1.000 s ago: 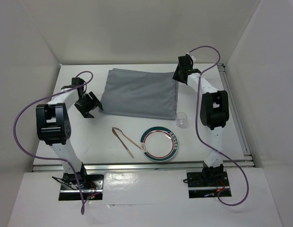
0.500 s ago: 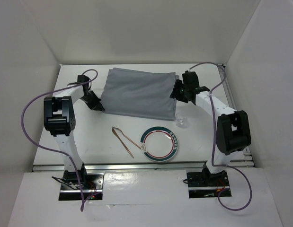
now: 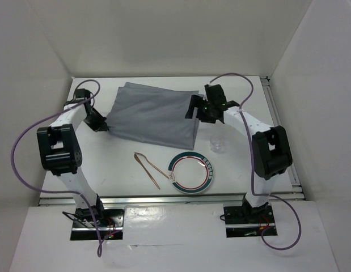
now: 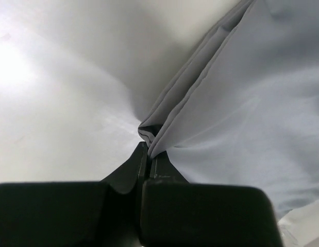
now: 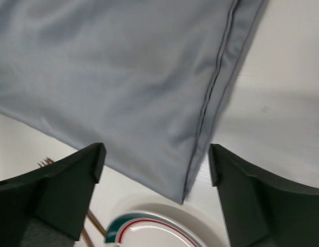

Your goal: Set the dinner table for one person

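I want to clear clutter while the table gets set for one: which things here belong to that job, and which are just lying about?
Belong to the job: grey cloth, a corner pinched in the left pincer; green-rimmed plate; copper cutlery; small clear cup; the dinner table itself.
Just lying about: nothing loose that I can see.

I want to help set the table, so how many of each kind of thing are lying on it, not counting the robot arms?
Grey cloth: 1
Plate: 1
Clear cup: 1
Copper-coloured cutlery: 2 thin pieces, as far as I can tell at this size
Total: 5
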Controlling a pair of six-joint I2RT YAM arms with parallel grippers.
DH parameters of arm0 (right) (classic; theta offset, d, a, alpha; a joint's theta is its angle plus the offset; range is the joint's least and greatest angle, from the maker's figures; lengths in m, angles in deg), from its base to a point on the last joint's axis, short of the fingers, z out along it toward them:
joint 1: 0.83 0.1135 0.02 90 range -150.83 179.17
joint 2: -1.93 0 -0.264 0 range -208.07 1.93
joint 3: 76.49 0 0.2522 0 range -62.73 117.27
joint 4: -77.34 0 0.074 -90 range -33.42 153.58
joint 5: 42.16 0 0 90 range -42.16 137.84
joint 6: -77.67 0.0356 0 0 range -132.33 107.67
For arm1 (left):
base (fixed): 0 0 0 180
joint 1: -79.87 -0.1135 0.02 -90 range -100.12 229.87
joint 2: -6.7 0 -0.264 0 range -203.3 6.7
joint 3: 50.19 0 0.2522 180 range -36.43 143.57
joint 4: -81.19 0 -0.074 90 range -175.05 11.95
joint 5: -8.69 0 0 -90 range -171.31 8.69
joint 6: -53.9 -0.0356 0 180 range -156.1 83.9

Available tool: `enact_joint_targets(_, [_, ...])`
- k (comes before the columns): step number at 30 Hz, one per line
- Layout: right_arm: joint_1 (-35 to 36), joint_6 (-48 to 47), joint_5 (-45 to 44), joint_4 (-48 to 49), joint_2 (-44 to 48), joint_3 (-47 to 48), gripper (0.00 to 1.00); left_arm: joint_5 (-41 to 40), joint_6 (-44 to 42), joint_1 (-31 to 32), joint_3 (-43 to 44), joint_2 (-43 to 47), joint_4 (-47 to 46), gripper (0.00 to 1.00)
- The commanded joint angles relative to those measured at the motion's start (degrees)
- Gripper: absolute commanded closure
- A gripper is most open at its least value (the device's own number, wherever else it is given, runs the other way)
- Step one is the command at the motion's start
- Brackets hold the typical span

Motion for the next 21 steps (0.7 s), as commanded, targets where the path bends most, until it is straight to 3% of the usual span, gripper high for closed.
enact_joint_targets(1, [4.9,-1.6,-0.2,0.4,-3.2,5.9,0.0,-4.1,1.8,-1.4,-8.4,8.0,-0.1,1.0])
enact_joint_targets(7, [11.6,0.9,-3.6,-2.1,-7.6,7.8,0.0,-3.5,3.8,-1.4,-17.4,14.0,-2.2,1.0])
enact_joint_targets(8, [12.4,3.1,-5.1,-2.1,-7.6,6.6,0.08,-3.5,3.8,-1.4,-18.1,14.0,-2.2,1.0])
enact_joint_targets(11, [13.6,11.8,-8.7,-2.7,-5.1,1.3,0.5,-3.5,3.8,-1.4,-18.1,14.0,-2.2,1.0])
enact_joint_targets(12, [13.1,12.9,-8.7,-3.9,-4.5,1.3,0.57,-3.5,3.3,-1.4,-18.1,13.5,-2.2,1.0])
enact_joint_targets(14, [13.1,13.9,-9.9,-5.8,-4.5,0.6,0.59,-3.5,3.3,-1.4,-18.1,13.5,-2.2,1.0])
enact_joint_targets(21, [13.1,16.7,-14.4,-9.1,-4.0,-1.8,0.48,-1.8,2.8,-1.4,-18.1,14.6,-2.2,1.0])
